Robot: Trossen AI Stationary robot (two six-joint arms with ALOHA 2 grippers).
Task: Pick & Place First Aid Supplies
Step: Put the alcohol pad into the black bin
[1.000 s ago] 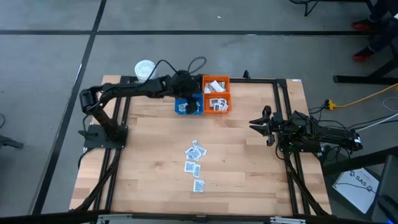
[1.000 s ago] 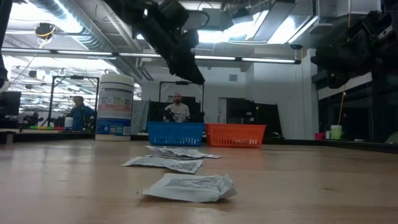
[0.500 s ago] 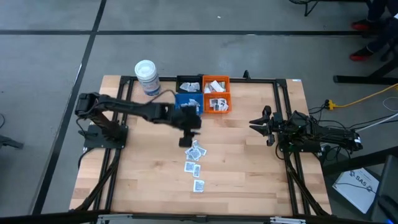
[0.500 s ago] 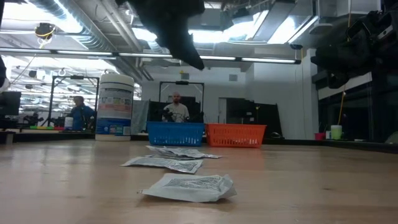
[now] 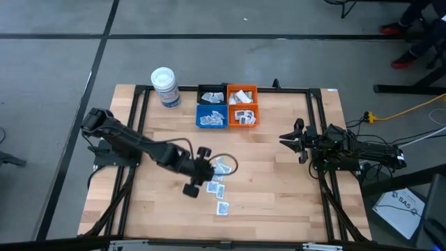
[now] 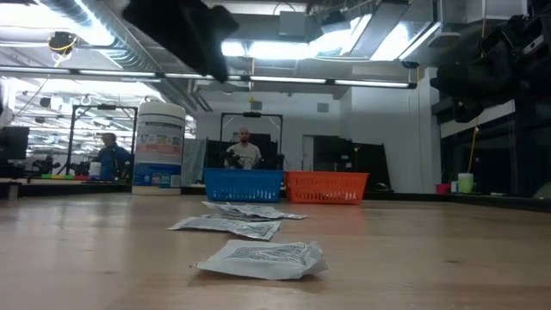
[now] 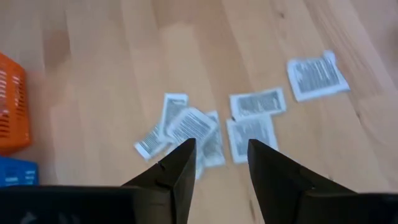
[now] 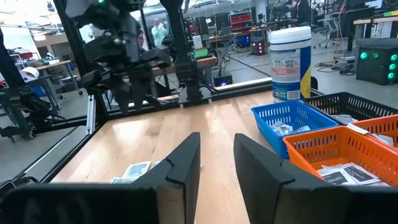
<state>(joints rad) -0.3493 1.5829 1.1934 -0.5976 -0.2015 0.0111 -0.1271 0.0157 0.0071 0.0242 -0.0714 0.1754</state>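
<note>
Several small white sachets lie flat in a loose cluster on the wood in the middle of the table [image 5: 219, 187], [image 6: 258, 258], [image 7: 186, 127]. My left gripper [image 5: 206, 176] hovers above the cluster's left side, open and empty; in the left wrist view [image 7: 221, 152] its fingers point down at the sachets without touching them. More sachets lie in the blue bin [image 5: 210, 117] and the orange bin [image 5: 242, 106] at the far side. My right gripper [image 5: 295, 143] waits open at the table's right side [image 8: 217, 149].
A black bin [image 5: 211, 93] stands behind the blue one. A white lidded tub [image 5: 164, 87] stands at the far left corner [image 6: 161, 145]. Black frame rails run along the table's edges [image 5: 317, 125]. People show in the room beyond [image 6: 245, 148]. Bare wood lies near and right of the cluster.
My left arm has swung from over the blue bin at the far side toward the near edge, and now hangs over the sachet cluster in the table's middle. The sachets on the table have not moved. My right arm has kept still.
</note>
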